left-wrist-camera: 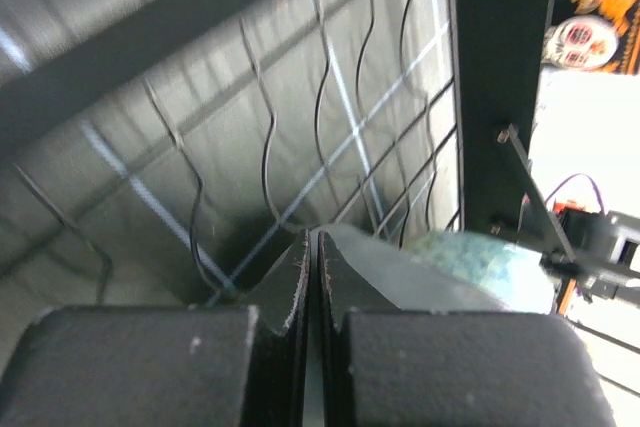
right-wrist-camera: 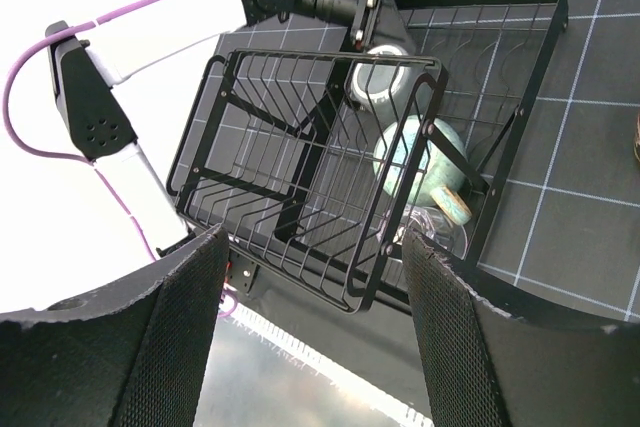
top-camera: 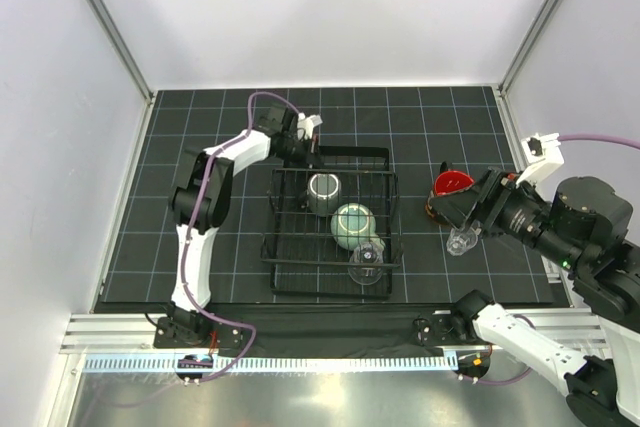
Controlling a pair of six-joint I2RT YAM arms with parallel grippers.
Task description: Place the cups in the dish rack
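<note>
The black wire dish rack (top-camera: 283, 265) stands mid-table. It holds a dark grey-green mug (top-camera: 324, 193), a speckled pale-green mug (top-camera: 353, 224) and a clear glass (top-camera: 367, 262). My left gripper (top-camera: 311, 150) is shut at the rack's far-left corner, and nothing shows between its fingers (left-wrist-camera: 313, 238). To the right of the rack my right gripper (top-camera: 463, 211) hangs open and empty, tips (right-wrist-camera: 315, 247) aimed at the rack (right-wrist-camera: 300, 137). The dark cup with the red inside (top-camera: 451, 187) stands just beyond it. A second clear glass (top-camera: 462, 241) lies just on its near side.
White walls close in the black gridded mat (top-camera: 200, 137) on three sides. A metal rail (top-camera: 330, 327) runs along the near edge by the arm bases. The skull-print cup (left-wrist-camera: 590, 32) shows far off in the left wrist view.
</note>
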